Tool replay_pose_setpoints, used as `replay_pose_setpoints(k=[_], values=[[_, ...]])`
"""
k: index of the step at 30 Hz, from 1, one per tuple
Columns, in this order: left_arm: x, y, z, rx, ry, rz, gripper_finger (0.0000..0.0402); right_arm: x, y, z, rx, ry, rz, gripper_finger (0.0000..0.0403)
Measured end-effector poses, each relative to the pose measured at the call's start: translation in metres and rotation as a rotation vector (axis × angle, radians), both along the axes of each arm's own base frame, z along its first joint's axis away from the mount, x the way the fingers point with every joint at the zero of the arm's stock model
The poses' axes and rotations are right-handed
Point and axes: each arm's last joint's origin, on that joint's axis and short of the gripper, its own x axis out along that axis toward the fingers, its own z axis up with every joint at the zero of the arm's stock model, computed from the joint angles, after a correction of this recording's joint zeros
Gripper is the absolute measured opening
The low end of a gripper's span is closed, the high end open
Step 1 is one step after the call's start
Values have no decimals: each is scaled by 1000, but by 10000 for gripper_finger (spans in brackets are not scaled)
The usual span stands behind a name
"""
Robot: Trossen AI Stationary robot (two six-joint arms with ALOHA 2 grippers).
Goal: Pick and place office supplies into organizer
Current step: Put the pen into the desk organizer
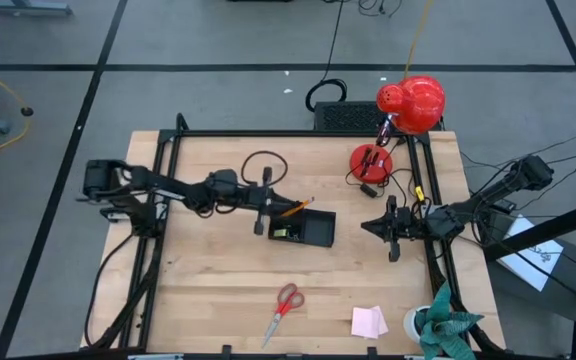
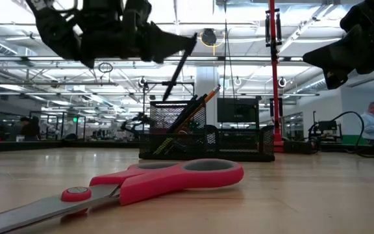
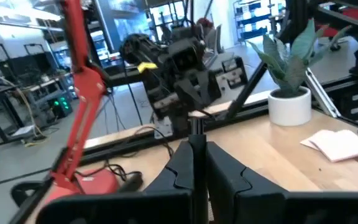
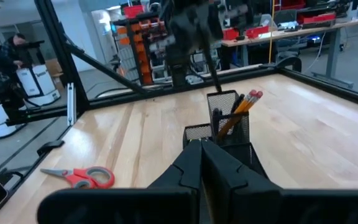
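A: Wooden tabletop, lab behind: where is everything?

B: Left gripper (image 1: 266, 205) hangs just above the organizer (image 1: 303, 229), jaws pinched on a black pen (image 2: 177, 70). Pencils (image 4: 244, 106) already stand in its cup.

A: Right gripper (image 1: 388, 228)?

B: Waiting beside the organizer, jaws closed, empty. Scissors (image 1: 283, 308) and sticky-note pad (image 1: 369, 321) lie well apart from it, nearer the front edge.

A: Next?

B: Likely lower the pen into the cup, then release.

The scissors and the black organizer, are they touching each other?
Apart. In the high view, the scissors lie near the table's front edge, with bare wood between them and the organizer.
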Motion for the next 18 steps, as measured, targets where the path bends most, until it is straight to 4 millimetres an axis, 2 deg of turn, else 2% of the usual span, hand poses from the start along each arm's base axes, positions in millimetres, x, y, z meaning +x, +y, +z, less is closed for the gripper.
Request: replay_pose_setpoints(k=[5,12,18], values=[[10,4,-26,-25,11,7,7,0,0,0,2,-4,2,4],[12,10,-31,-49,12,47,18,0,0,1,5,-9,3,4],[12,11,-38,-73,74,91,7,0,0,1,4,-8,3,4]])
